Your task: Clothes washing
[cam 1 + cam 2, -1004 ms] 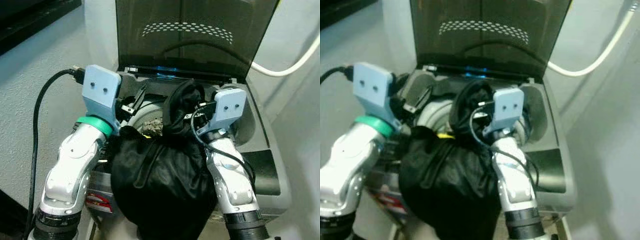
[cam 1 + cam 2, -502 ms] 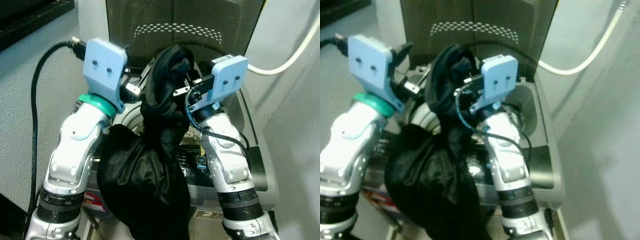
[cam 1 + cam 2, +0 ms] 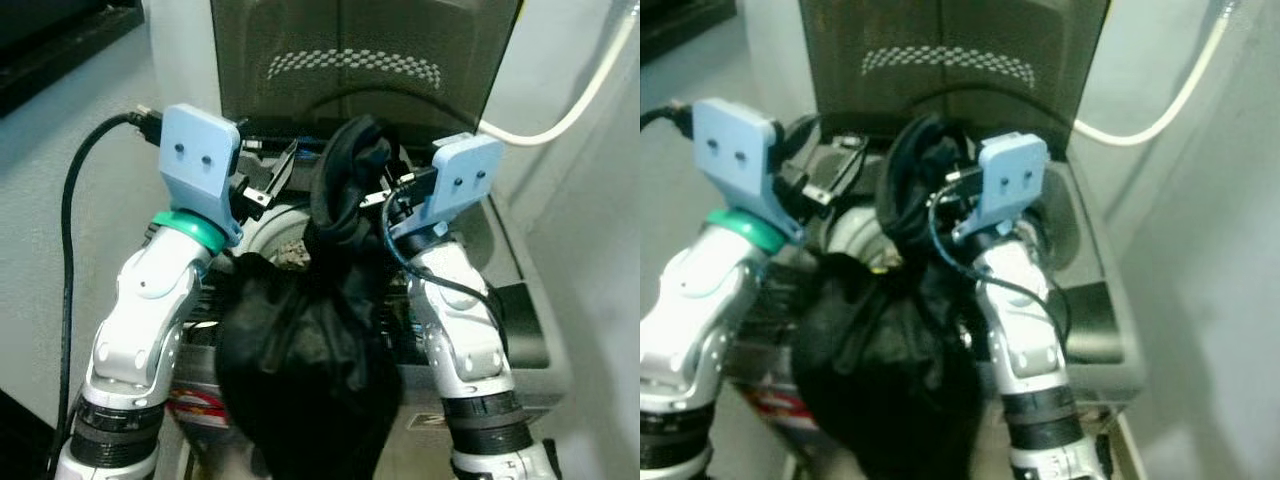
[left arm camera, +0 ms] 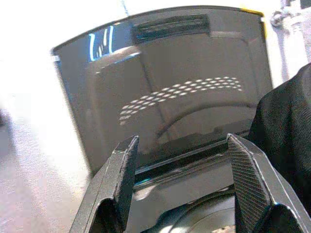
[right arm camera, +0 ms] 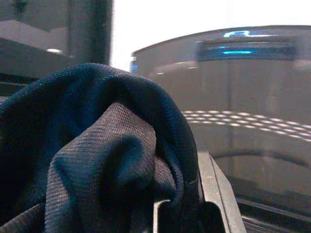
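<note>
One dark garment [image 3: 330, 330] hangs bunched from my right pincer [image 3: 375, 200], which pinches its top fold. Against half a second back, the bundle sits lower and nearer the washing machine [image 3: 520, 300] drum opening [image 3: 285, 235], so I judge the drop-in is close. My left pincer [image 4: 182, 184] is spread and holds nothing, just beside the cloth. The raised lid [image 3: 360, 60] stands behind both pincers. Most of the fabric sags below them, over the front edge, which could snag.
</note>
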Available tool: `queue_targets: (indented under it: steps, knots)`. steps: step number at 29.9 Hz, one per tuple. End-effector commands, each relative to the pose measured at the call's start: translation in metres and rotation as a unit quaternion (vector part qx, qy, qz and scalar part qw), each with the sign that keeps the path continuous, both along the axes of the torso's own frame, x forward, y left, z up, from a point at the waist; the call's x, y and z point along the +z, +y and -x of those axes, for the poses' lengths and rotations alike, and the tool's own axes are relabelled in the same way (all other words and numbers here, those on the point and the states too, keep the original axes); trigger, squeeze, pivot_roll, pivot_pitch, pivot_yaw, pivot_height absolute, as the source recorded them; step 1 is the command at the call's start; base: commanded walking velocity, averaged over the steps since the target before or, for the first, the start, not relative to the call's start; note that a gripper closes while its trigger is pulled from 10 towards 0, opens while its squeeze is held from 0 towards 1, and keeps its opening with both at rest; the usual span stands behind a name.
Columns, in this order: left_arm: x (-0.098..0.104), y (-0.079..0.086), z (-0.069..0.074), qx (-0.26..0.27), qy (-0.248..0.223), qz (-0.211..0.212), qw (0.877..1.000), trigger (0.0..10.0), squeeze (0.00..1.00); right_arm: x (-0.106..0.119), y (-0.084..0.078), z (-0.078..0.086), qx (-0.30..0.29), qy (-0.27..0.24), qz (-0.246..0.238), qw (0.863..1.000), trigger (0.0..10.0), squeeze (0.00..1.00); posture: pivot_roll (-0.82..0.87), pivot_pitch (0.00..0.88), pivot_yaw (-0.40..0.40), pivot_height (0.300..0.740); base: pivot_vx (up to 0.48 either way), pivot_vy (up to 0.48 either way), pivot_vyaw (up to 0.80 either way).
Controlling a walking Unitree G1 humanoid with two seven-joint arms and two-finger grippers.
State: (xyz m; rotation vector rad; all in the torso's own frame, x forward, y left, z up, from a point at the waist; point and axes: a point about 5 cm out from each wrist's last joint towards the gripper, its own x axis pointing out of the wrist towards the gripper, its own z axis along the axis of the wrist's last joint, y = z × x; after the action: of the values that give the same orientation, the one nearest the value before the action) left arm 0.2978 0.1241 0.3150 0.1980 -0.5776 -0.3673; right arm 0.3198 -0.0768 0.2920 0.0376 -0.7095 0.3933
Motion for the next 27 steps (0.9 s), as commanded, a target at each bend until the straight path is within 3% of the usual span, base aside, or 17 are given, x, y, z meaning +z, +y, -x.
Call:
queue_targets:
  steps: [1, 12, 16, 17, 18, 19, 22, 24, 27]
  knots:
    - [-0.003, -0.001, -0.001, 0.000, 0.004, -0.006, 1.000, 10.0, 0.00, 0.003, 0.000, 0.002, 0.003, -0.011, -0.004, 1.000, 10.0, 0.00, 0.07, 0.065, 0.029, 0.740, 0.000, 0.000, 0.00]
    - [-0.009, -0.002, -0.002, -0.003, 0.010, -0.039, 0.999, 10.0, 0.00, 0.000, -0.002, 0.003, -0.004, -0.018, 0.026, 0.999, 10.0, 0.00, 0.07, 0.062, 0.033, 0.740, 0.000, 0.000, 0.00]
    - [-0.014, -0.001, 0.008, -0.081, 0.024, -0.077, 0.993, 10.0, 0.00, 0.012, -0.006, 0.000, 0.007, -0.030, 0.025, 0.999, 10.0, 0.00, 0.07, 0.060, 0.036, 0.740, 0.000, 0.000, 0.00]
    - [-0.020, 0.001, 0.017, -0.136, 0.053, -0.065, 0.987, 10.0, 0.00, 0.018, -0.003, 0.000, 0.031, -0.036, 0.034, 0.998, 10.0, 0.00, 0.06, 0.061, 0.037, 0.740, 0.000, 0.000, 0.00]
    - [-0.020, 0.001, 0.017, -0.136, 0.053, -0.065, 0.987, 10.0, 0.00, 0.018, -0.003, 0.000, 0.031, -0.036, 0.034, 0.998, 10.0, 0.00, 0.06, 0.061, 0.037, 0.740, 0.000, 0.000, 0.00]
    - [-0.029, 0.012, 0.033, -0.193, 0.090, -0.053, 0.976, 10.0, 0.00, 0.029, 0.001, -0.003, 0.062, -0.045, 0.047, 0.996, 10.0, 0.00, 0.07, 0.063, 0.028, 0.740, 0.000, 0.000, 0.00]
    - [-0.027, 0.023, 0.037, -0.184, 0.088, -0.050, 0.978, 10.0, 0.00, 0.029, 0.005, -0.005, 0.088, -0.044, 0.085, 0.992, 10.0, 0.00, 0.08, 0.064, 0.015, 0.740, 0.000, 0.000, 0.00]
    - [-0.017, 0.035, 0.029, -0.122, 0.060, -0.055, 0.989, 10.0, 0.00, 0.018, 0.007, -0.005, 0.126, -0.029, 0.138, 0.982, 10.0, 0.00, 0.11, 0.066, -0.002, 0.740, 0.000, 0.000, 0.00]
    - [-0.011, 0.038, 0.025, -0.099, 0.044, -0.060, 0.992, 10.0, 0.00, 0.011, 0.004, -0.005, 0.140, -0.015, 0.153, 0.978, 10.0, 0.00, 0.12, 0.069, -0.009, 0.740, 0.000, 0.000, 0.00]
